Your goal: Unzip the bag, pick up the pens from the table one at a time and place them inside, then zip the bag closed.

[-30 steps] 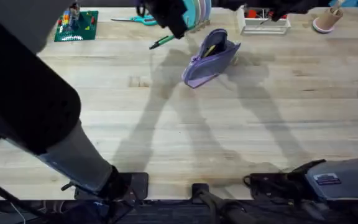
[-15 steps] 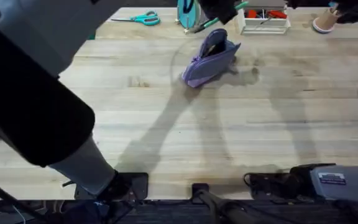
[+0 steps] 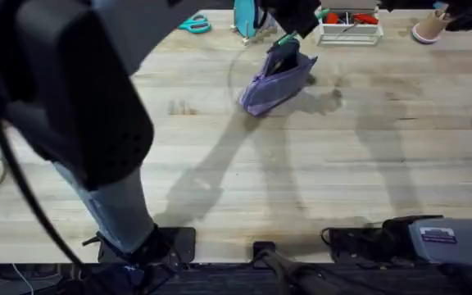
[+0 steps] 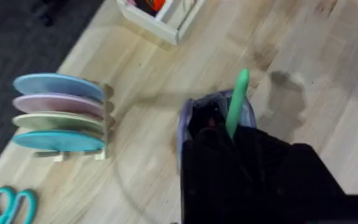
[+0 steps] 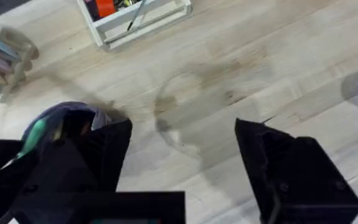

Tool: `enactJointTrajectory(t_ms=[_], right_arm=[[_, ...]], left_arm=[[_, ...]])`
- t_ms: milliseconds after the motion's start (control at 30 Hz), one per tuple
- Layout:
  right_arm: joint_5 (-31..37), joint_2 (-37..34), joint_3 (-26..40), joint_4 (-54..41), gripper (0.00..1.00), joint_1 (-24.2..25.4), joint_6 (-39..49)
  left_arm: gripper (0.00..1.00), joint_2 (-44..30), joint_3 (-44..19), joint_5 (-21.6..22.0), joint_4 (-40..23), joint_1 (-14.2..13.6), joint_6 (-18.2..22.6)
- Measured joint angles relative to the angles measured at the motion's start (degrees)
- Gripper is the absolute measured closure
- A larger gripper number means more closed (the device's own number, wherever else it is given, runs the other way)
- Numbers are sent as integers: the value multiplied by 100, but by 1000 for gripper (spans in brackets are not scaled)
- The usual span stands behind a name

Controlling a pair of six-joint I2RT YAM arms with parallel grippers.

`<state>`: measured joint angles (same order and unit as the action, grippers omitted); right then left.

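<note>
Currently left gripper (image 4: pixel 232 140) clamps green pen (image 4: pixel 237 102) over the open bag (image 3: pixel 275 78) at the table's (image 3: pixel 318 180) far side. Right gripper (image 5: pixel 179 155) spread wide well off to the right. Plate rack (image 4: pixel 64 115), white tray (image 3: pixel 348 29), scissors (image 3: pixel 193 24) nearby.

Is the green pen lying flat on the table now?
No, the left claw holds the green pen over the open bag, off the table.

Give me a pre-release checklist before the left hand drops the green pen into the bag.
1. Bag unzipped, mouth open: ok.
2. Green pen held by left hand: ok.
3. Pen over the mouth: ok, its lower end is at the opening.
4. Tan pen already inside: cannot tell.
5. Right hand clear of the pen: ok, open, well away from the bag.
6. Bag steady on table: ok.
</note>
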<state>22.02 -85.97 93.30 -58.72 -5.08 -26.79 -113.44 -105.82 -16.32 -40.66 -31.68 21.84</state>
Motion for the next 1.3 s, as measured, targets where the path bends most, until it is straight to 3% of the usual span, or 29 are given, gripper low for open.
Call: enactJointTrajectory(t_ms=[467,800,1033,1300], right_arm=[[0,0,0,-2,6,0,0],[0,0,0,-2,5,0,0],[0,0,0,-2,5,0,0],[0,0,0,-4,5,0,0]], left_arm=[[958,-568,0,-65,-183,0,-174],[958,-746,0,-98,-143,0,-746],[958,-746,0,-347,220,0,-1072],[958,-746,0,-280,-366,0,-1127]])
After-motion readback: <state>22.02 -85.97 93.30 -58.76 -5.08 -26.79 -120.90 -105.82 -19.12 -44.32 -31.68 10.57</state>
